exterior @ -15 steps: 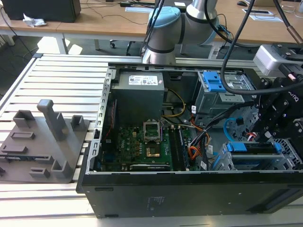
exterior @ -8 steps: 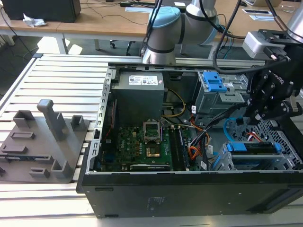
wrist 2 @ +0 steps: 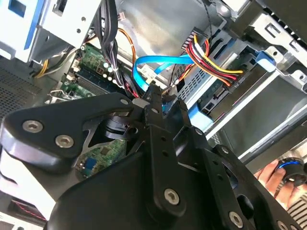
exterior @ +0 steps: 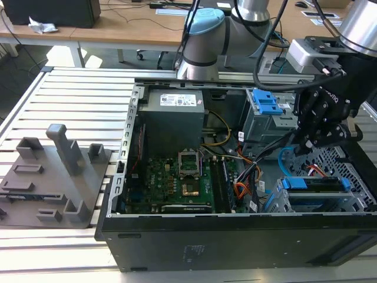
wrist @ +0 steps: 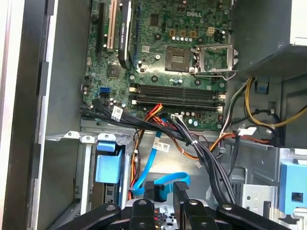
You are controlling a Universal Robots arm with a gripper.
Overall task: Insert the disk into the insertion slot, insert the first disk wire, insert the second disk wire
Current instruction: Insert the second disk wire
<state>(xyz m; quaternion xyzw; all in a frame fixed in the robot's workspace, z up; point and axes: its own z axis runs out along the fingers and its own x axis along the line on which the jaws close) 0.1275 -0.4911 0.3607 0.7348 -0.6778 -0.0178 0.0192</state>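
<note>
Gripper [wrist: 164, 186] is open near the blue wire [wrist: 148, 167], hovering beside the disk [exterior: 312, 184], which sits seated in the slot [exterior: 281, 203] (coloured wires [wrist 2: 206, 57] crowd close). Risks: a tilted plug could jam, or the wire could snag.

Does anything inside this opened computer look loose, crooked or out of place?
One thing stands out: a flat bright blue cable loops loose among the other wires, and its loop reaches the black gripper. The blue-framed disk sits squarely in its silver perforated cage. Nothing looks damaged.
</note>
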